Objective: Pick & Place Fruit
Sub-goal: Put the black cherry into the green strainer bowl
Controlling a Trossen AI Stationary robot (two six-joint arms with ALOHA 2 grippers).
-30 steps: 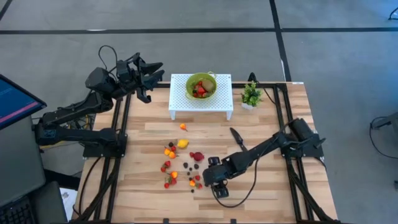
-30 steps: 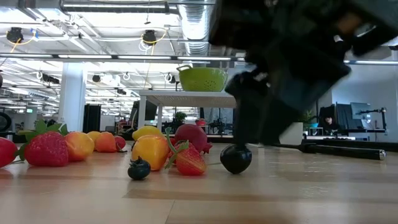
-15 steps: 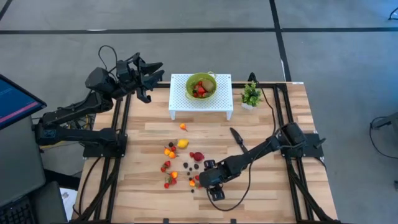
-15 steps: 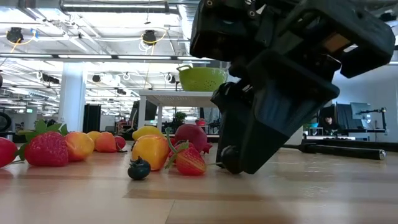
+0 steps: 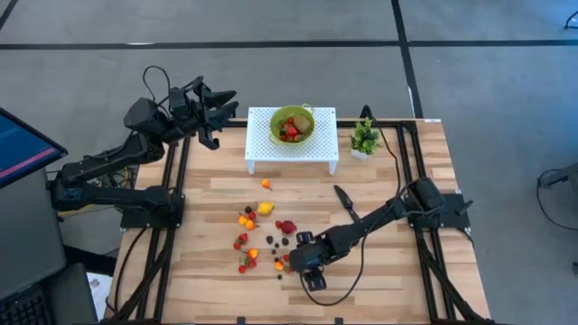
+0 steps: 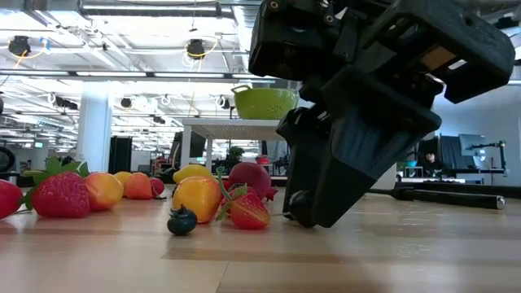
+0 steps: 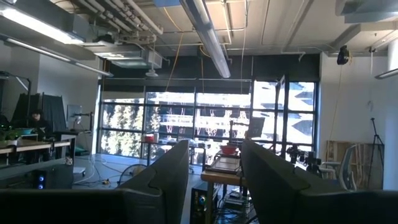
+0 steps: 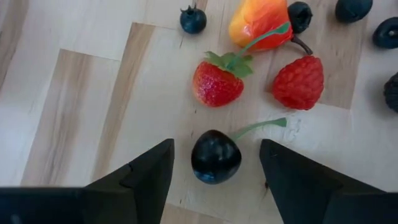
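Observation:
Small toy fruits (image 5: 257,230) lie scattered on the wooden table's middle. My right gripper (image 8: 216,144) points steeply down at their right edge, open, with one finger on either side of a dark cherry (image 8: 215,157) that rests on the table; a gap shows on both sides. In the low view the cherry (image 6: 298,207) is mostly hidden behind the fingers. A strawberry (image 8: 216,84), a raspberry (image 8: 298,81) and an orange fruit (image 8: 258,18) lie just beyond. My left gripper (image 5: 226,104) waits raised at the far left, open and holding nothing.
A green bowl (image 5: 292,124) holding red fruit stands on a white perforated stand (image 5: 262,149) at the far middle. A small potted plant (image 5: 364,138) sits to its right, and a black knife (image 5: 345,199) lies beside my right arm. Bare wood shows at the near right.
My right gripper has sunk toward the table and shifted a little toward the fruit, bringing its fingers down on either side of the dark cherry; over the last half second it has kept still. The cherry has stayed in place.

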